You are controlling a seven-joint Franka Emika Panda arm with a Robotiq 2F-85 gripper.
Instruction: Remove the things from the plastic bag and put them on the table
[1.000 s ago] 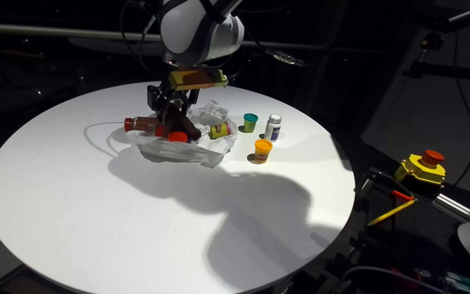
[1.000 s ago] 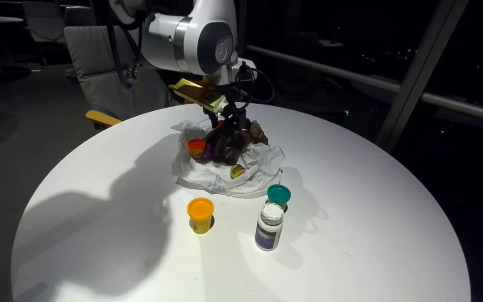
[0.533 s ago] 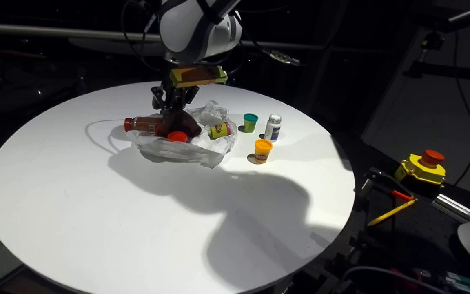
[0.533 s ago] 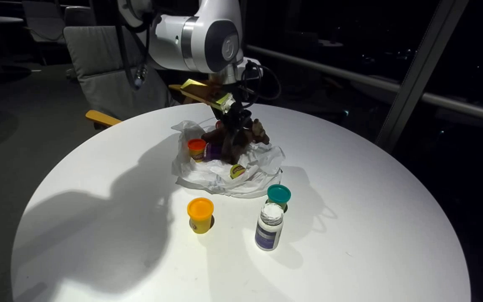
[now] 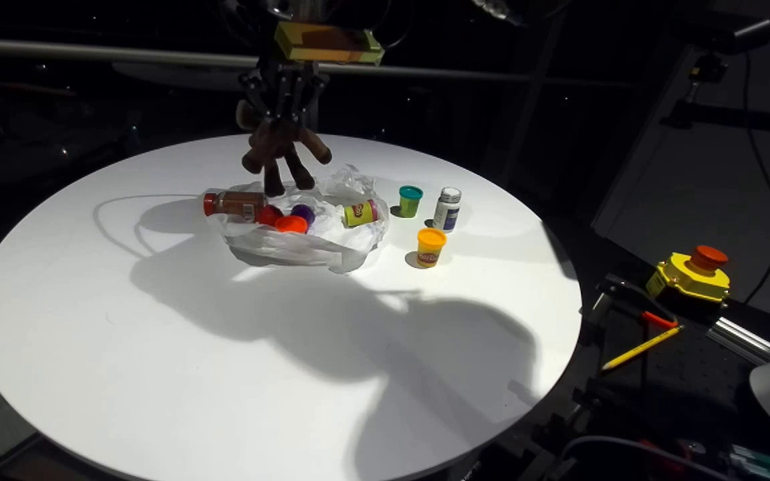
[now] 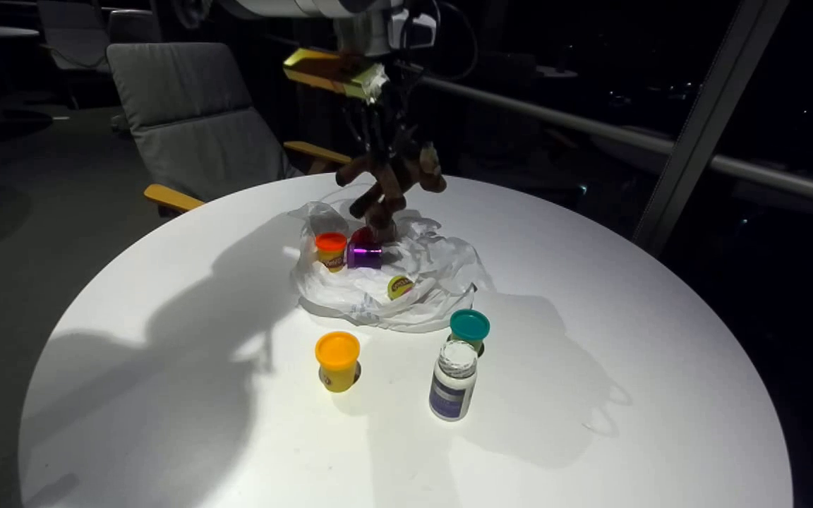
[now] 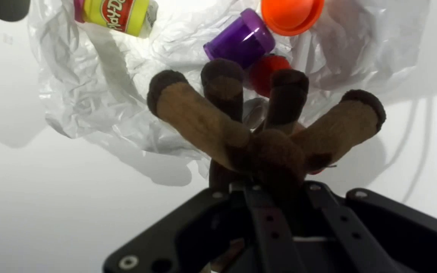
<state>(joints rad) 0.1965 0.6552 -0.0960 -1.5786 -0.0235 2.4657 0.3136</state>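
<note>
**Unloading perhaps halfway**

The plush animal (image 5: 271,141) is gripped by the pincer (image 7: 278,186) above the plastic bag (image 5: 291,249). A green tub (image 5: 410,203), orange tub (image 5: 430,248) and white bottle (image 5: 447,210) stand on the worktop (image 5: 124,354); at least a purple tub (image 7: 239,41), yellow tub (image 5: 359,213), red-lidded tub (image 6: 331,252) and brown bottle (image 5: 234,203) are left.
</note>
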